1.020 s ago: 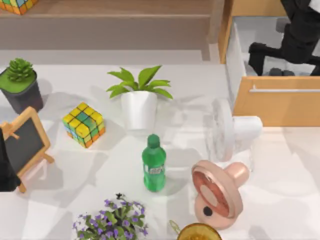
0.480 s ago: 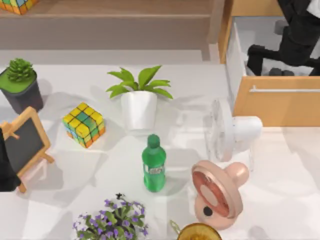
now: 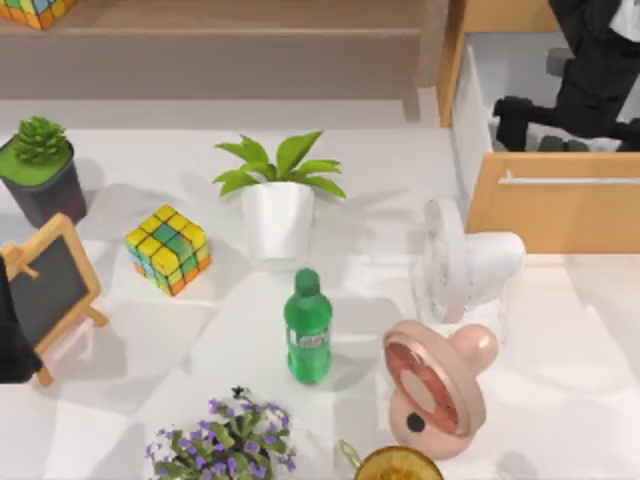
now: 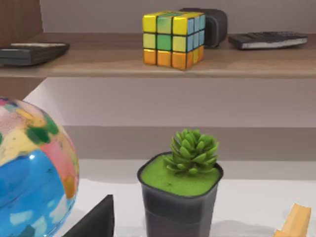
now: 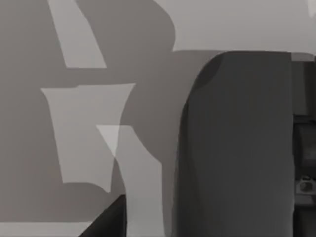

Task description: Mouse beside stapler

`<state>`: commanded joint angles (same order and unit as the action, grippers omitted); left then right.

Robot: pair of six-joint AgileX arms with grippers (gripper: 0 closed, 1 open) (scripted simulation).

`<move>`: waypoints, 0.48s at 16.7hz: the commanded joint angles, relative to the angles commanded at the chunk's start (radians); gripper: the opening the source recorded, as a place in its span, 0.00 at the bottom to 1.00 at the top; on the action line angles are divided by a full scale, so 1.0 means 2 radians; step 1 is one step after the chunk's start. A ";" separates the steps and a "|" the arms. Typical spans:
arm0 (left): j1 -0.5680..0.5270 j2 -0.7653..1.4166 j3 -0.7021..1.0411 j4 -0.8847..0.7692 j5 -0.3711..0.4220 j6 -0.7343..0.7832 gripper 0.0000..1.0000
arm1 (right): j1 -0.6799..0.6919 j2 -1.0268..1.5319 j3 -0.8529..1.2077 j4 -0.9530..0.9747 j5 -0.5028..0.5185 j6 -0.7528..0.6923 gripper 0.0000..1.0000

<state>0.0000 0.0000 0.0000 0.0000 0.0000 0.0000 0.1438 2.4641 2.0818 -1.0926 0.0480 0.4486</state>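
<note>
Here, right arm [image 3: 600,70] reaches into the open wooden drawer [image 3: 555,205] at the worktop's [image 3: 150,350] far right — right gripper's state can't tell, mouse's place can't tell, left arm [image 3: 12,330] parked at left edge by the chalkboard [image 3: 45,290].

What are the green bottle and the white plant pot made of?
The green bottle looks like shiny see-through plastic, judging by its glossy tint and paper-like label. The white plant pot looks like smooth matte ceramic, or maybe plastic; its plain even surface leaves that open.
</note>
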 joint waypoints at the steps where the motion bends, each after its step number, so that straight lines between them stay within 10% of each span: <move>1: 0.000 0.000 0.000 0.000 0.000 0.000 1.00 | 0.000 0.000 0.000 0.000 0.000 0.000 0.70; 8: 0.000 0.000 0.000 0.000 0.000 0.000 1.00 | 0.000 0.000 0.000 0.000 0.000 0.000 0.17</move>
<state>0.0000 0.0000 0.0000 0.0000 0.0000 0.0000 0.1438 2.4641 2.0818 -1.0926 0.0480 0.4486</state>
